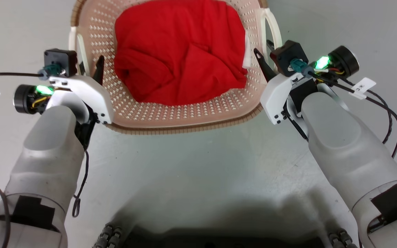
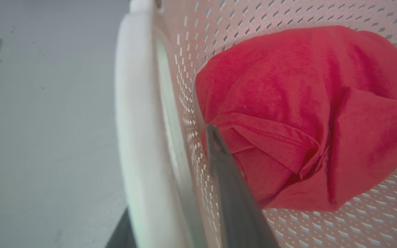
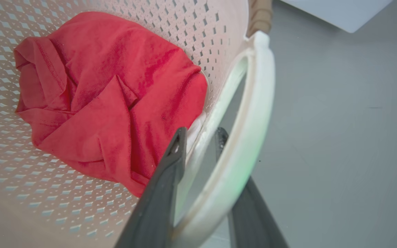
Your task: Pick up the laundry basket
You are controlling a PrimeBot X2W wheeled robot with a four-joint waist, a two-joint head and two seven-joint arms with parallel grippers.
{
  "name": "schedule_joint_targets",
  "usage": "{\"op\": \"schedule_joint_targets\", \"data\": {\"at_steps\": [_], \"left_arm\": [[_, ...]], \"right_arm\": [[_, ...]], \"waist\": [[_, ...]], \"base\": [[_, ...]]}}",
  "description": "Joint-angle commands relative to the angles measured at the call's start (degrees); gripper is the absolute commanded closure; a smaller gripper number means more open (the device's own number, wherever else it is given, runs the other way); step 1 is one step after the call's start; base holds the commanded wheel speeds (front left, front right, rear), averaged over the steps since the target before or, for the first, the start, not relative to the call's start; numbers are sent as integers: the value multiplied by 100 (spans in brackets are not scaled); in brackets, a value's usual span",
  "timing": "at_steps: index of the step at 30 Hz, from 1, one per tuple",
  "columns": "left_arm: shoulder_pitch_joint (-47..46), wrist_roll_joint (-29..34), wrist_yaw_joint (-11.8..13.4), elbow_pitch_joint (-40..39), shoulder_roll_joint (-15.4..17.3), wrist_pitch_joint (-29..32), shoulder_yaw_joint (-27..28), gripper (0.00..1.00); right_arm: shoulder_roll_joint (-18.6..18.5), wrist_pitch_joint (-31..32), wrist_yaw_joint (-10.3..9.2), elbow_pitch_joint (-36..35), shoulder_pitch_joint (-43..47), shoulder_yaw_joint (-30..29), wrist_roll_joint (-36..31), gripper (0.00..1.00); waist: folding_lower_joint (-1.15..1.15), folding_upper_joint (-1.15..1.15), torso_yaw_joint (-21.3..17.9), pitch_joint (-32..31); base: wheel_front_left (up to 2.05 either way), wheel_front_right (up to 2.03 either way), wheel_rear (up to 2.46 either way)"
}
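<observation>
L gripper [image 1: 91,67] straddled the left handle [image 2: 129,120] of the laundry basket [image 1: 184,117]. Its inner finger [image 2: 233,199] ran inside the perforated wall, tip just beside the red cloth [image 1: 177,51]. Its outer finger [image 2: 121,230] showed outside the handle, low down. Jaws were spread wide enough to take wall + handle btwn them. Whether they pinched or just sat around it, can't tell.

R gripper [image 3: 201,132] did the same on the right handle [image 3: 253,120]. Inner finger [image 3: 160,193] was inside the wall, against it near the cloth's edge. Outer finger [image 3: 253,213] passed under the handle loop, tip showing through the gap btwn loop and wall. Jaws were part open w/ the loop crossing btwn them. Can't tell if the grip was firm.

The basket sat centred btwn both arms at the far side of the head view, cloth bunched in its bottom. The brown woven rim [image 1: 184,129] was its near edge. Couldn't tell if it rested on the grey floor [image 1: 198,165] or hung above it.

Floor lay open on the near side btwn the forearms, and outward of each handle, left and right.
</observation>
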Motion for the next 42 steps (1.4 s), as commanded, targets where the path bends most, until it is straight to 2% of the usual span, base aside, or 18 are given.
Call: {"op": "schedule_joint_targets", "data": {"at_steps": [1,14,31,42], "left_arm": [[72,20,18,43,89,18,-45,100],[603,-632,14,76,-95,333,-648,100],[1403,-1765,9,-291,-81,1264,-1594,100],[1917,-2351,0,-401,39,1672,-2223,100]], "right_arm": [[-79,-54,30,18,-10,45,-16,100],[-63,-10,26,514,390,489,463,100],[-48,582,26,590,1263,1423,1512,100],[-47,908,25,645,1769,1799,2129,100]], "waist": [[0,0,10,-78],[0,0,-53,-1220],[0,0,-309,-2937],[0,0,-457,-4001]], "base": [[0,0,0],[0,0,0],[0,0,0],[0,0,0]]}}
